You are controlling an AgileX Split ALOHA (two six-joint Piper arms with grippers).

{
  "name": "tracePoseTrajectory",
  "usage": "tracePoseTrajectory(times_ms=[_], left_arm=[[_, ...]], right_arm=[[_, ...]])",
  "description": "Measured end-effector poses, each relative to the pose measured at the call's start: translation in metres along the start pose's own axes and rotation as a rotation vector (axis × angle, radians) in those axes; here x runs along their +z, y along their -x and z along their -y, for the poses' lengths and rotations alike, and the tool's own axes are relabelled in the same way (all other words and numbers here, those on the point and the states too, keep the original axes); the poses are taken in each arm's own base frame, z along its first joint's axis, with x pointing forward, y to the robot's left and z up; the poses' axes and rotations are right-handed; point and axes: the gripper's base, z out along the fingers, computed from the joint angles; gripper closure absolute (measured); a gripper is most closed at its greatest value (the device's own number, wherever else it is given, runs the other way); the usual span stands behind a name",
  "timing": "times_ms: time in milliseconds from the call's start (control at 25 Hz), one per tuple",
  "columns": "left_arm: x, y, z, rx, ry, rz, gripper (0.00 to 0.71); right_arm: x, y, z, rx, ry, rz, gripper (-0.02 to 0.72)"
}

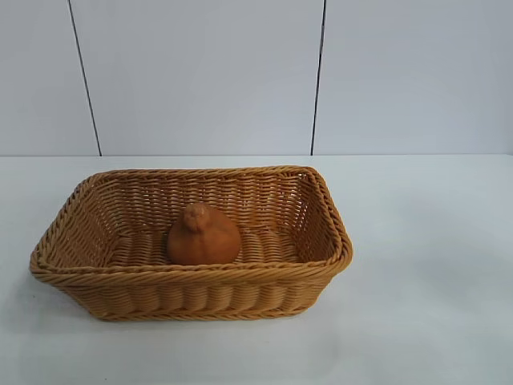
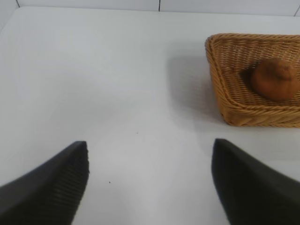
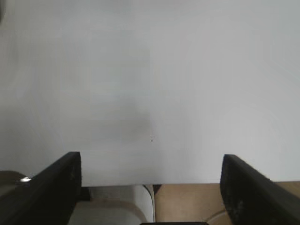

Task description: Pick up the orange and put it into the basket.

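My knobby brownish-orange fruit (image 1: 203,237) sits inside the tan woven wicker basket (image 1: 192,274) mid-desk, so both the left gripper (image 2: 150,180) and right gripper (image 3: 151,187) hang back, jaws wide and empty.

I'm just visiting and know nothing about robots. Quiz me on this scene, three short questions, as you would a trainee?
1. True or false: the orange lies on the table beside the basket.
2. Which hand holds something: A left hand, B right hand, C neither?
3. Fill in: the basket is made of woven ____.

Key: 1 false, it sits inside the basket; 2 C, both hands are open and empty; 3 wicker.
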Motion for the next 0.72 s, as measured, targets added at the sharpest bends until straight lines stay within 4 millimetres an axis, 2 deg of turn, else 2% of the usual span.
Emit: tracePoseTrajectory(times_ms=[200,560,720], left_arm=[[0.0,0.0,0.0,0.0,0.0,0.0,0.185],[0.0,0.0,0.0,0.0,0.0,0.0,0.185],[0.0,0.0,0.0,0.0,0.0,0.0,0.185]], right_arm=[[-0.025,-0.015,0.0,-0.001,0.003,0.207,0.146],[-0.041,-0.031,0.0,-0.003,0.006,0.352,0.146],[-0.042,-0.032,0.0,-0.003,0.006,0.359,0.146]])
